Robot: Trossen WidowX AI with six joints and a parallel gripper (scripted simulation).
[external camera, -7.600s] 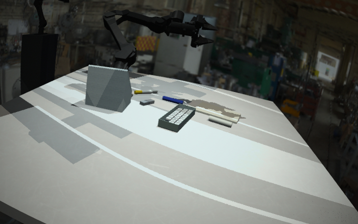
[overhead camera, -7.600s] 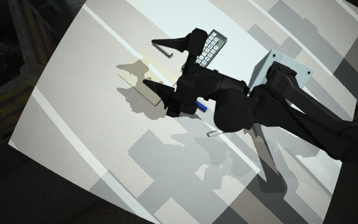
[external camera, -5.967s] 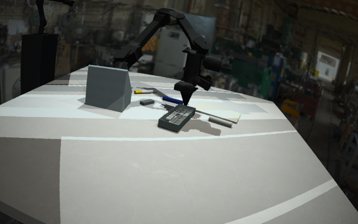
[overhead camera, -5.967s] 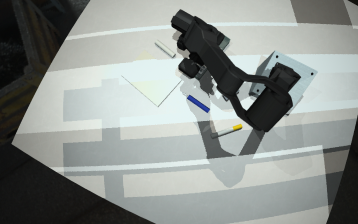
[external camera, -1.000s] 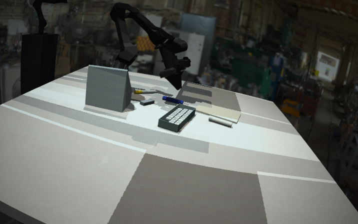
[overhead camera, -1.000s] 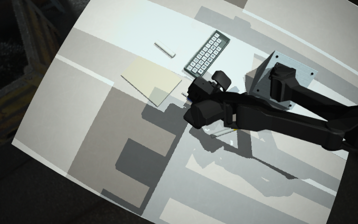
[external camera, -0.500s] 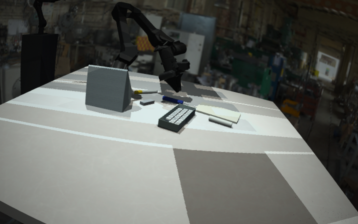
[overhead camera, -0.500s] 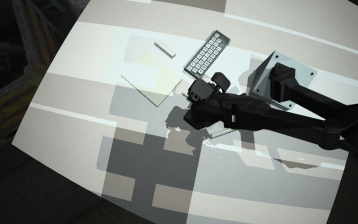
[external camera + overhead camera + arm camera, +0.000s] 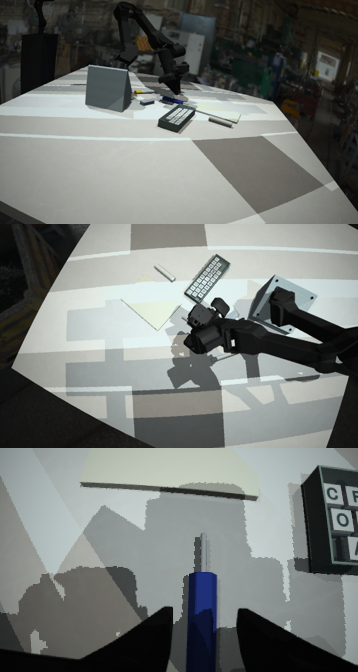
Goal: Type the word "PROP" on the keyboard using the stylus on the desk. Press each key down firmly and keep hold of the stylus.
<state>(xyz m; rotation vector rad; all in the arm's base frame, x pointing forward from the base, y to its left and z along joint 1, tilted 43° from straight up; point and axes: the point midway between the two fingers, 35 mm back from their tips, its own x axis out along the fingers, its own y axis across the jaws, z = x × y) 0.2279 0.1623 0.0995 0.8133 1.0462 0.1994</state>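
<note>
One stylus, straddled but not gripped

One blue stylus (image 9: 202,608) lies flat on the desk (image 9: 105,163), and the gripper (image 9: 204,611) hangs low over it with a finger on either side. In the wrist view the barrel runs straight up toward 12 o'clock between the two dark fingers, ending in a thin grey tip. A strip of desk shows on each side of the barrel, so the jaws stand partly open around the stylus and clamp nothing.

From the exterior camera the gripper (image 9: 176,91) points steeply down, its tips just above the desk at the far end of the stylus (image 9: 172,99).

The keyboard (image 9: 207,278) sits near the gripper (image 9: 188,320), at about 1 o'clock from it in the top view; it is a dark tray of pale lettered keys, lying at an angle. In the wrist view its corner (image 9: 332,523) shows at 2 o'clock from the stylus tip, with C, O and part of an A readable.

A pale yellow notepad (image 9: 151,301) lies at 10 o'clock from the gripper, and a white cylinder (image 9: 164,272) lies beyond it at 11 o'clock. At 4 o'clock, partly under the arm, is a yellow-capped marker (image 9: 143,91). A small grey block (image 9: 147,101) rests beside the grey wedge base (image 9: 105,88) on which the arm stands.
</note>
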